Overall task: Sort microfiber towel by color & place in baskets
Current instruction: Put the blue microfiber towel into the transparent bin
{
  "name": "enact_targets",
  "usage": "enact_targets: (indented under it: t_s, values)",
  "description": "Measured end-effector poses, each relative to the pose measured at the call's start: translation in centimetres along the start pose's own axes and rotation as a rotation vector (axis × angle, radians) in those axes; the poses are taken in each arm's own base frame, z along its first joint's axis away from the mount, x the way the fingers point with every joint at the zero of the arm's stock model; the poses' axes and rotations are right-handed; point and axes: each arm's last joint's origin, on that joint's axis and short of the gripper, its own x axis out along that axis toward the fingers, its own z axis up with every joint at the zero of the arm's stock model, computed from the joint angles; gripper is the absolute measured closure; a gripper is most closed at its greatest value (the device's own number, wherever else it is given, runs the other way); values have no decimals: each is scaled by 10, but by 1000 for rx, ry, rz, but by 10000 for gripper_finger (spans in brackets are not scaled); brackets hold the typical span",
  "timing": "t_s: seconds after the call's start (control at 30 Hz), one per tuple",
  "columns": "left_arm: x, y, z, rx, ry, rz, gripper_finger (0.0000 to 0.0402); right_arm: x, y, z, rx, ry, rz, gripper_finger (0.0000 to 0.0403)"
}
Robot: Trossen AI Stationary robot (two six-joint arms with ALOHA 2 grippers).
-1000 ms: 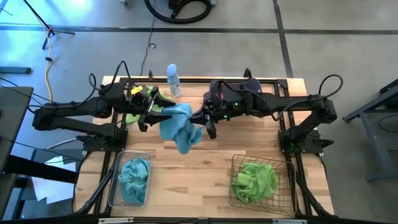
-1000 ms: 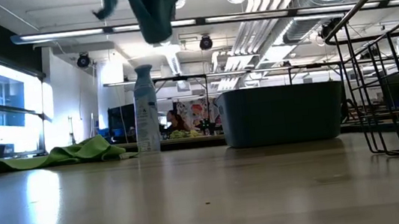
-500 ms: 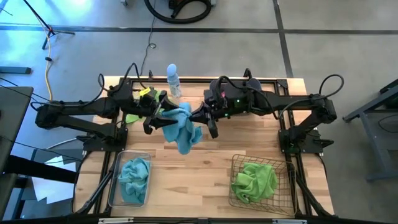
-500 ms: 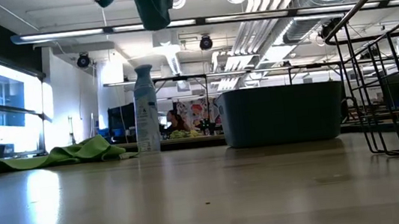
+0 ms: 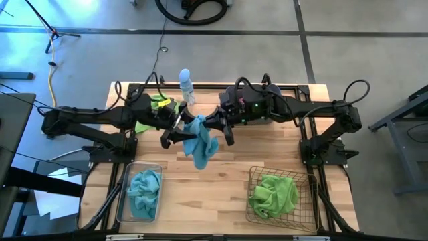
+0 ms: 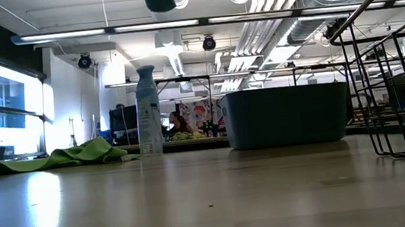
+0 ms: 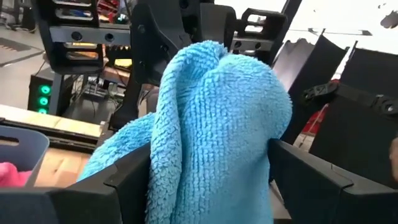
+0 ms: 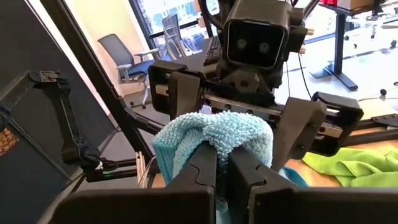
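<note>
while a teal-blue microfiber towel (image 5: pixel 199 139) hangs in the air above the middle of the wooden tabletop (image 5: pixel 221 177), both claws meet at its upper edge. the right claw (image 8: pixel 222 163) has its fingers pressed together on a bunched fold of the towel. the left claw (image 7: pixel 205 168) faces it with its fingers spread apart, the towel sitting between them. a second teal-blue towel (image 5: pixel 144 191) lies in the clear plastic bin (image 5: pixel 124 194) at the tabletop's near left corner. a lime green towel (image 5: pixel 273 194) fills the wire-mesh basket (image 5: pixel 309 186) at the near right. another lime green towel (image 6: pixel 70 155) lies flat on the far left of the tabletop, beside a spray bottle (image 6: pixel 147 112). the dark tub (image 6: pixel 287 115) stands at the far side.
</note>
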Motion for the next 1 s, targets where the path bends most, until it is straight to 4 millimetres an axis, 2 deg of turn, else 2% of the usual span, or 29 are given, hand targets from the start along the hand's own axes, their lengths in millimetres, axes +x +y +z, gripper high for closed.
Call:
enact_targets:
  t_s: [0.57,0.7,0.8,0.87,1.0]
  values:
    - [15,7,-8,39,4,-25,126,0,0,1,-3,-13,3,403]
    - [15,7,-7,56,1,-18,139,0,0,1,-3,-13,3,403]
    - [15,8,-7,75,1,-13,176,0,0,1,-3,-14,3,403]
    - [15,8,-7,102,0,-13,217,0,0,1,-3,-14,3,403]
    - [15,8,-7,124,0,-11,338,0,0,1,-3,-15,3,402]
